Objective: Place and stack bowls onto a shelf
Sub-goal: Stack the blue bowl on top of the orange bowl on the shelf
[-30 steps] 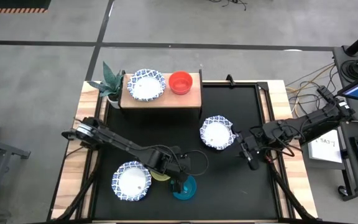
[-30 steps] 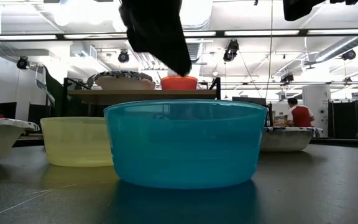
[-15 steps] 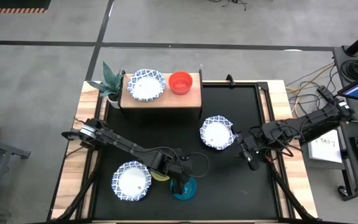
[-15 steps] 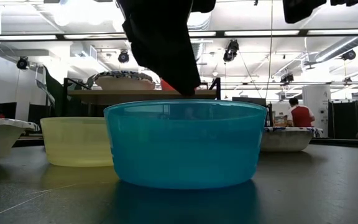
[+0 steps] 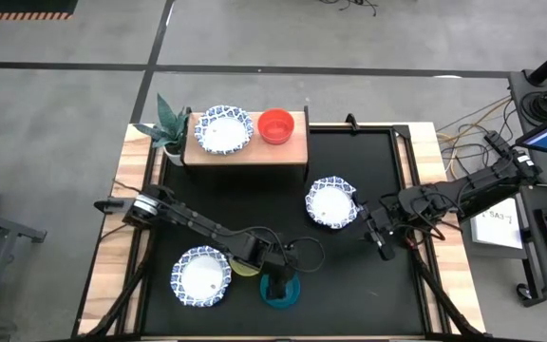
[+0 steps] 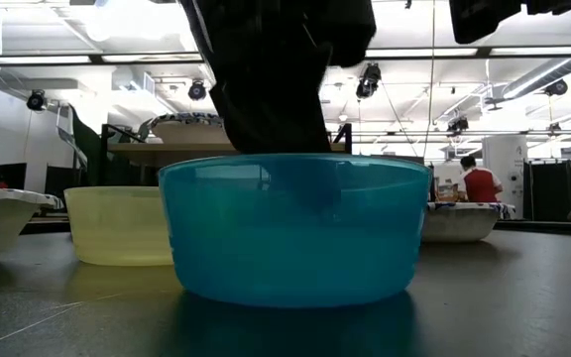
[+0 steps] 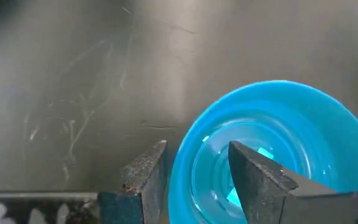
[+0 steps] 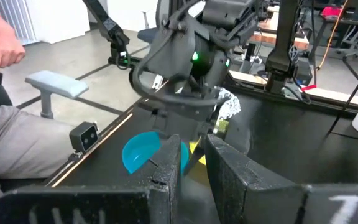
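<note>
The teal bowl [image 7: 272, 149] my left pincer [image 7: 194, 177] straddles looks glossy translucent plastic; my fingers [image 7: 143, 171] look rough, matt; the desk mat [image 7: 73, 93] dull, scratched.

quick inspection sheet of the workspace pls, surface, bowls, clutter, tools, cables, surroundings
surface: black mat on a wood table.
job's things: shelf holds a patterned bowl and red bowl; two patterned bowls, yellow-green bowl and teal bowl on the mat.
clutter: potted plant.
tools: left tool open, straddling the teal bowl's rim; right tool waits at right.
cables: loose cables at right.
surroundings: people in the background.
</note>
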You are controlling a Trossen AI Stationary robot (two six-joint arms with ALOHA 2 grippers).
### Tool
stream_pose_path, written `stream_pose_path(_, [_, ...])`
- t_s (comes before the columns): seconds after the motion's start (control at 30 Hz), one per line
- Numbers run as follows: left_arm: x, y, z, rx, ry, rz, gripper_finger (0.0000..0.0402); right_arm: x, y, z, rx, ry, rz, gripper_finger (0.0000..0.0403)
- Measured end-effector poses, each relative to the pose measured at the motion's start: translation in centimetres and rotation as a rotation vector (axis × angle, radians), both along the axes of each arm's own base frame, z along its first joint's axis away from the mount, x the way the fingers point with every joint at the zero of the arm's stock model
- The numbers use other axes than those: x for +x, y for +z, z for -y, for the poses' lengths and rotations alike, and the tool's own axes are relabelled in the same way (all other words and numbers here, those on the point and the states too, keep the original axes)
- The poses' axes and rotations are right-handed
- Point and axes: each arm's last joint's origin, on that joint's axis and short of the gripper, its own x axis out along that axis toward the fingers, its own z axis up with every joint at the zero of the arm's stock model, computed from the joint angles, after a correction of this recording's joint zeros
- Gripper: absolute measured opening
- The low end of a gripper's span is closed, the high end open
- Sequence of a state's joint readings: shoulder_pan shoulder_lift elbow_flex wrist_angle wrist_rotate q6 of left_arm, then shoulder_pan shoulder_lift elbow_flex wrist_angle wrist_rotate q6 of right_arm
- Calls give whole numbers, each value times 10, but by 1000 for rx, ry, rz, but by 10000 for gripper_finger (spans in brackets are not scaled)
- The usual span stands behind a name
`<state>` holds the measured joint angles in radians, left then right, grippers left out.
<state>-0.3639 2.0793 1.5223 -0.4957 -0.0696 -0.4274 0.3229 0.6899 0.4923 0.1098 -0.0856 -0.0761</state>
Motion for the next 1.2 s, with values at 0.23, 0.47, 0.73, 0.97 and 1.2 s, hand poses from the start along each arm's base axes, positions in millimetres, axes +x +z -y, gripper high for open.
stream_pose_path(0.23, [2,-2,-2,-6,-5,-4,144,0,-1,0,-2,0,-2,63])
stream_pose_path(0.47, [2,-2,-3,-15,-21,-9,67,0,-1,0,-4,0,-1,63])
stream_pose_path(0.73, [5,0,-6,-20,-31,19,4,0,-1,0,-2,0,-2,63])
stream_pose_path(0.97, [2,29,-17,-35,-57,77,1,0,-1,0,13,-3,-9,63])
stream_pose_path(1.2, [-12,83,-45,-64,-36,170,0,0,-2,0,32,-7,-31,63])
